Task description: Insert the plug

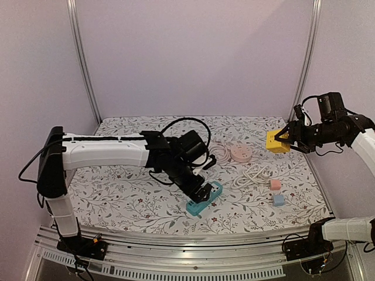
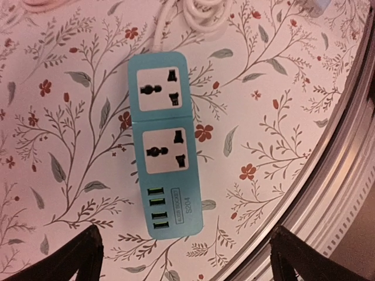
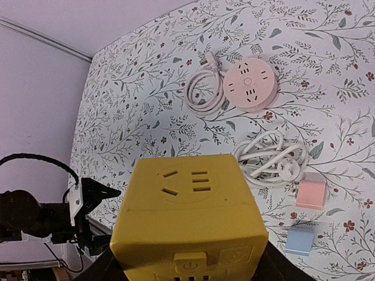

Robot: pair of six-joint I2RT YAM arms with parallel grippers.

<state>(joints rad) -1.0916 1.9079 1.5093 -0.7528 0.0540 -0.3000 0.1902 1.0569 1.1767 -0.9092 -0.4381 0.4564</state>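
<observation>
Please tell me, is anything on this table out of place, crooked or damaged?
Nothing looks damaged or spilled. But the yellow cube socket is off the table, held in the air by the right gripper, and the teal power strip lies slanted near the table's front edge, under the open left gripper.

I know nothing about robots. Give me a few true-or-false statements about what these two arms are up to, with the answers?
1. The right gripper holds a yellow cube socket. True.
2. The teal power strip has a plug in it. False: both its sockets are empty.
3. The left gripper is clamped on that strip. False: its fingers stand wide apart, gripping nothing.
4. The round pink socket lies on the table. True.
</observation>
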